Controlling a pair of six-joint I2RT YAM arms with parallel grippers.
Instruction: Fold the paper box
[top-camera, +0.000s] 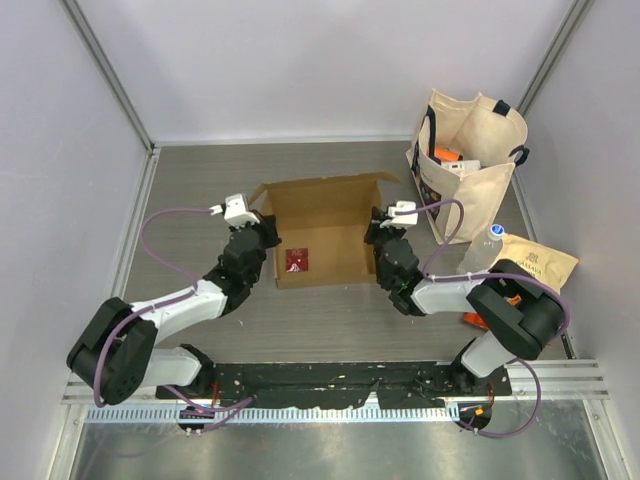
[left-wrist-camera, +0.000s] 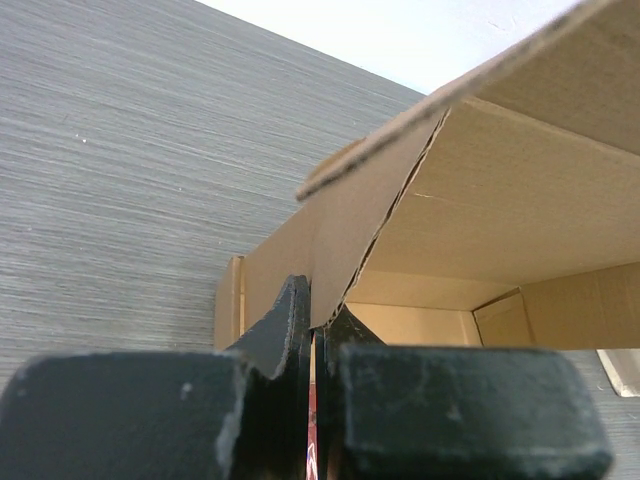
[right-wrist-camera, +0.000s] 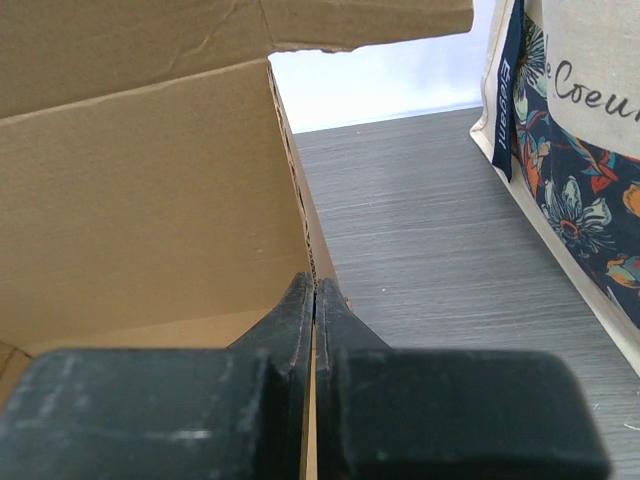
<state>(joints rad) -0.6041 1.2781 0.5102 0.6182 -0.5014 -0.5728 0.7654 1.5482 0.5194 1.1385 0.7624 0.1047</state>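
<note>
Both my grippers are pinched shut on the paper box (top-camera: 320, 230), which sits open-topped in the middle of the bench (top-camera: 200, 180). The left gripper (top-camera: 266, 238) clamps its 9 o'clock wall and the right gripper (top-camera: 377, 238) its 3 o'clock wall, the cardboard sandwiched between the fingers. I judge the box light and thin: stiff across panels, bending at creases, easily dented. Wall rims near the scored corners seem the safest hold.
</note>
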